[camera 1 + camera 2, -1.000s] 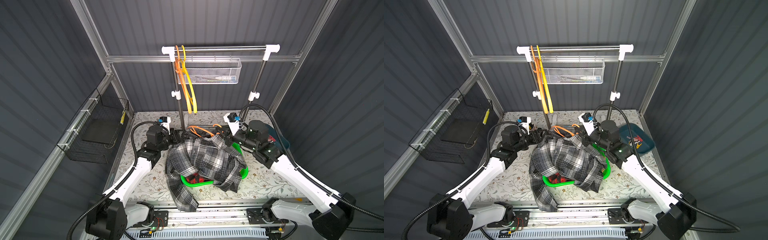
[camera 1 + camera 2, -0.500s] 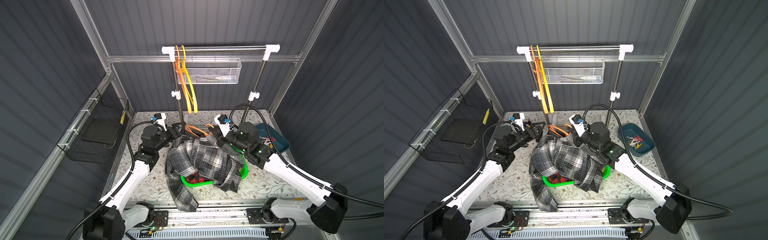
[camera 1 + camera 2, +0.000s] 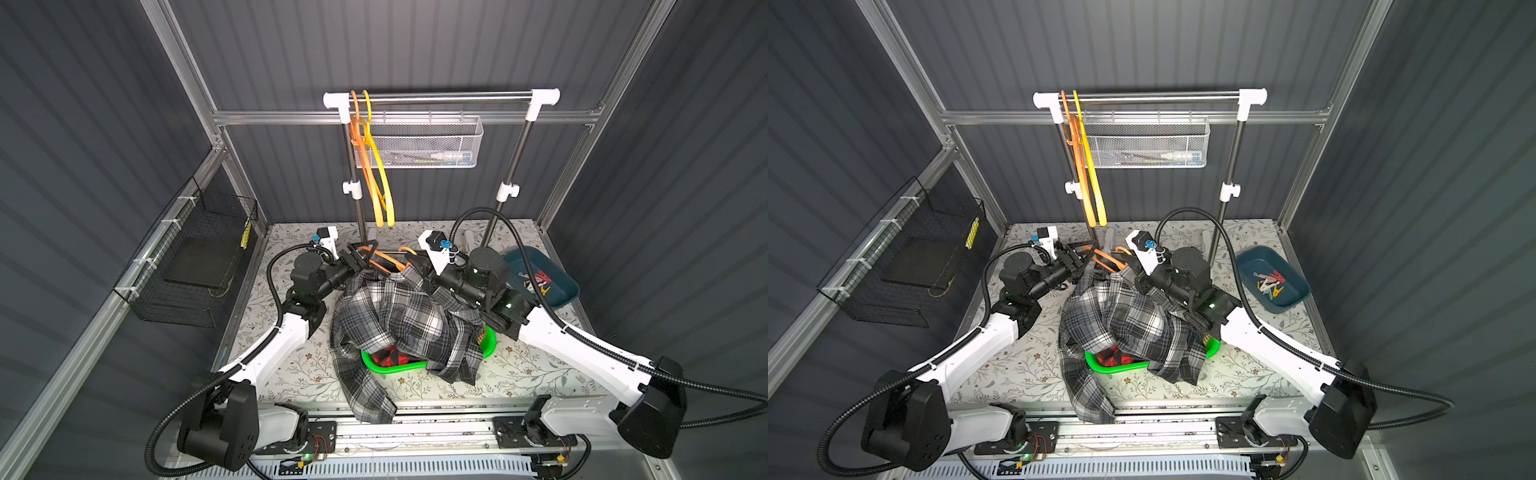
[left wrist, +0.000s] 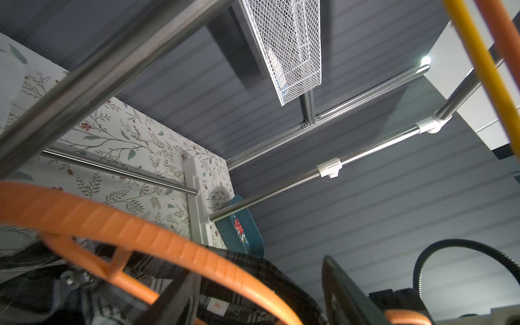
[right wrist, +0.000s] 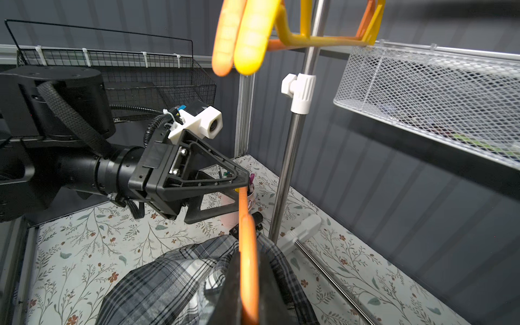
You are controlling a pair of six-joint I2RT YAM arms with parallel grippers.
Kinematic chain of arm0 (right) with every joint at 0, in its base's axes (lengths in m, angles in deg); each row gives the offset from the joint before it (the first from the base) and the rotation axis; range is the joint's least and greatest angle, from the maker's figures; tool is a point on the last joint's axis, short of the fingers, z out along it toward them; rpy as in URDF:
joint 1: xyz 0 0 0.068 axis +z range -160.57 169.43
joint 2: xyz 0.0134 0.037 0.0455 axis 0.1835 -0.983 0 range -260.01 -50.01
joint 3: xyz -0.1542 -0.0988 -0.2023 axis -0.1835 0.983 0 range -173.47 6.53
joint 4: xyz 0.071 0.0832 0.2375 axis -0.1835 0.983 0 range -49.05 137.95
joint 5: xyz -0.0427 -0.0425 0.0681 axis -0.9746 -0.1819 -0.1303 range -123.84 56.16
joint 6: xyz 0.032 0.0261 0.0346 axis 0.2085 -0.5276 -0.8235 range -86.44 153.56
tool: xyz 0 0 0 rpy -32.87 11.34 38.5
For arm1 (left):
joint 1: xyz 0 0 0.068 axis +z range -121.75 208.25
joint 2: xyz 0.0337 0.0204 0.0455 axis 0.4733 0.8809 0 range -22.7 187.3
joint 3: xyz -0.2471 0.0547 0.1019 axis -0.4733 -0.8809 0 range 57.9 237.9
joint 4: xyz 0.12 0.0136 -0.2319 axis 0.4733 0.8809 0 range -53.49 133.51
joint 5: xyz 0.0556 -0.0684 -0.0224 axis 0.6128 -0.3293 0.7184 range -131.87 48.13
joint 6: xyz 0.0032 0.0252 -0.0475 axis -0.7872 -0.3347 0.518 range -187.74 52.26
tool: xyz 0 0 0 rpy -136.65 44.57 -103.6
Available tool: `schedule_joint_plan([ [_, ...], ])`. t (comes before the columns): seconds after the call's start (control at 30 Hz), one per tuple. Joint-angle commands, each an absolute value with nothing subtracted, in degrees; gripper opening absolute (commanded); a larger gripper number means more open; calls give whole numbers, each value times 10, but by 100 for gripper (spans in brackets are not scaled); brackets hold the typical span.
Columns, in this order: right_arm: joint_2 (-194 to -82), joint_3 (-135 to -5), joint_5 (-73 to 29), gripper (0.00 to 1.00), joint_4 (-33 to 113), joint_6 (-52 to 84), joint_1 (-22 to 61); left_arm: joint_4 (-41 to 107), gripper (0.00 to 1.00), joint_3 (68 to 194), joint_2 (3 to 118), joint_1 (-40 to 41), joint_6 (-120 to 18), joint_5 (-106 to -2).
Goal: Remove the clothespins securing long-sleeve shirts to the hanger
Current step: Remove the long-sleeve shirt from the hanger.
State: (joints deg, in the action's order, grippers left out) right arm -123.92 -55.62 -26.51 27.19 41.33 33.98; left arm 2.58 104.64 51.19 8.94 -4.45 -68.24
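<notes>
Spilling over the front edge of the floral-print table, one sleeve of the grey, black and white plaid shirt hangs toward the base rail. The rest of it lies crumpled over a bright green plastic tub at the table's middle. Under the plaid, inside the tub, a patch of red-and-black check shirt shows.

At the plaid shirt's far side, the collar carries a white XL label. It lies against an orange ribbed plastic hanger. The right gripper has its fingers pressed together on this hanger's bar. The left gripper has its fingers spread, with the hanger's other end passing between them; whether they touch it cannot be told.

Farther back on the right, a dark teal plastic tray holds a small heap of loose clothespins in red, yellow and pale colours, well apart from the shirt.

Beyond, on the steel rack rail, two bare hangers, one orange and one yellow, hang side by side. Next to them is a white wire-mesh basket.
</notes>
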Motion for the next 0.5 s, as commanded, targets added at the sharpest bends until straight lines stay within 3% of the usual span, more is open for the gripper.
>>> schedule_joint_plan([
  [0.0,-1244,-563,-254,0,228,419,352,-19,67,1053,525,82,-23,-696],
  [0.27,-1252,-566,-221,0,219,420,364,-43,61,1056,558,62,-20,-693],
  [0.37,-1256,-569,-215,0,229,417,365,-74,46,1056,568,62,-4,-689],
  [0.47,-1256,-568,-214,11,235,414,365,-96,24,1066,581,61,13,-691],
])
